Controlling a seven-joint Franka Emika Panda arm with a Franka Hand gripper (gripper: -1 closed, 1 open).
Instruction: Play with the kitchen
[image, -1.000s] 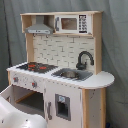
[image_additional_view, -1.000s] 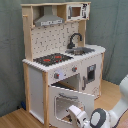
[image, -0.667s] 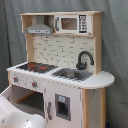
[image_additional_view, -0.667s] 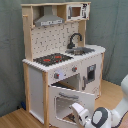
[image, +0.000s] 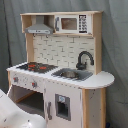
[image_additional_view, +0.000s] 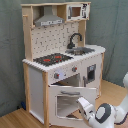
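Kitchen (image_additional_view: 60, 65): a tall white and light-wood toy unit, standing on a wooden floor (image_additional_view: 15, 119) before a grey curtain (image_additional_view: 10, 50); it fills the middle of both exterior views.
Stovetop (image_additional_view: 52, 59): black with red rings, on the top of the unit, at the second exterior view's left of the sink (image_additional_view: 82, 50).
Faucet (image: 84, 59): black, curved, standing behind the sink against the pegboard back (image: 55, 50).
Hood (image_additional_view: 48, 21): grey, mounted above the stovetop under the top shelf.
Microwave (image: 70, 23): a small windowed box beside the hood (its buttons are on the first exterior view's right).
Knobs (image_additional_view: 56, 75): two on the front panel below the stovetop.
Oven door (image_additional_view: 70, 102): swung out sideways and open in the second exterior view, its window facing the camera.
Small door (image: 62, 106): a white front panel with a dark inset, under the sink, closed.
Arm (image_additional_view: 112, 112): white, coming in from the second exterior view's lower right; in the first exterior view only a white curved part shows at the lower left.
Pincer (image_additional_view: 84, 106): in front of the oven door's window, short of its free edge; I cannot tell whether its fingers are spread or closed.
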